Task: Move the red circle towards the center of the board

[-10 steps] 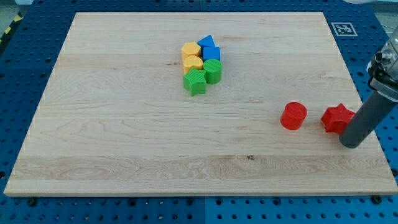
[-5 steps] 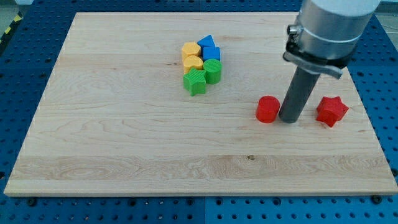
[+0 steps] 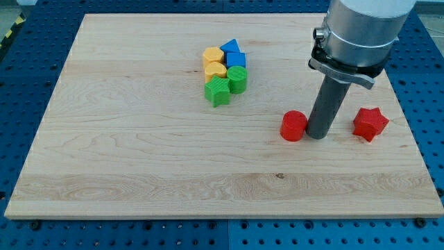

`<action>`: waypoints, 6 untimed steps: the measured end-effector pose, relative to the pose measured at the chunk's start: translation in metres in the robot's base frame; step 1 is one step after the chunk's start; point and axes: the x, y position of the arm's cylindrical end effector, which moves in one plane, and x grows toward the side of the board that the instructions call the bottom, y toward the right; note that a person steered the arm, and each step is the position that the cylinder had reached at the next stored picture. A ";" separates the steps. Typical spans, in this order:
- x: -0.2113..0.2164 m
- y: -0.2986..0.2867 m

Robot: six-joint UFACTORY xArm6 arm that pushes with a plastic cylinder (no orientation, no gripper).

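**One red circle beside my tip**

One pale wooden board lies on a blue perforated table. My tip is a plain dark rod, with no fingers to open or close. It touches the right side of the red circle block, right of the board's middle. The red star block stands apart on the right. The yellow, blue and green blocks cluster near the top.

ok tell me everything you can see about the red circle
The red circle is a short, solid red cylinder, plastic by its look, standing upright on the wooden board, right of the board's middle in the view. My tip sits against its right side, touching or nearly so. The red star lies apart, farther right beyond the rod. Nothing else is near it.
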 end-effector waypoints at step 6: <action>-0.001 -0.077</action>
